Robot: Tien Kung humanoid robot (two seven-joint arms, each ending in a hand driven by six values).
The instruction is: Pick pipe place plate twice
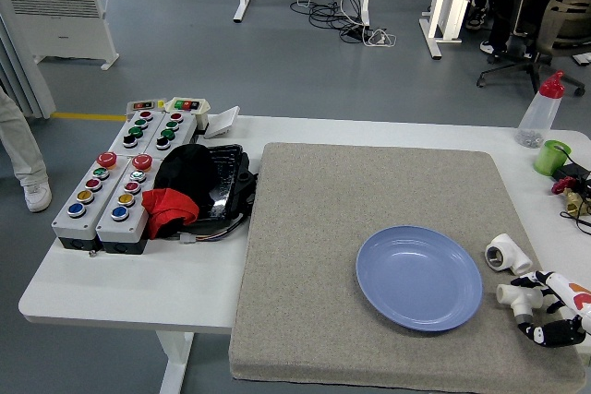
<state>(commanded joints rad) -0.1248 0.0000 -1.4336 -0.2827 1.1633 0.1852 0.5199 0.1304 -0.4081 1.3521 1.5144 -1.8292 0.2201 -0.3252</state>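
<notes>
A blue plate (419, 277) lies on the grey mat (351, 200), right of its middle. Two white pipe fittings are to the plate's right. One fitting (507, 253) rests free at the mat's right edge. The other fitting (513, 297) sits just in front of it, by the plate's rim. My right hand (534, 307) comes in from the lower right corner, and its fingers (557, 285) curl round this nearer fitting from above and below. It stays low over the mat. The left arm is out of the picture.
Grey button boxes (103, 193) stand at the table's left, with a black and red bundle (189, 187) beside them. A spray bottle (540, 110), a green cup (552, 156) and small items sit at the far right. A person's leg (22, 159) shows at the left edge.
</notes>
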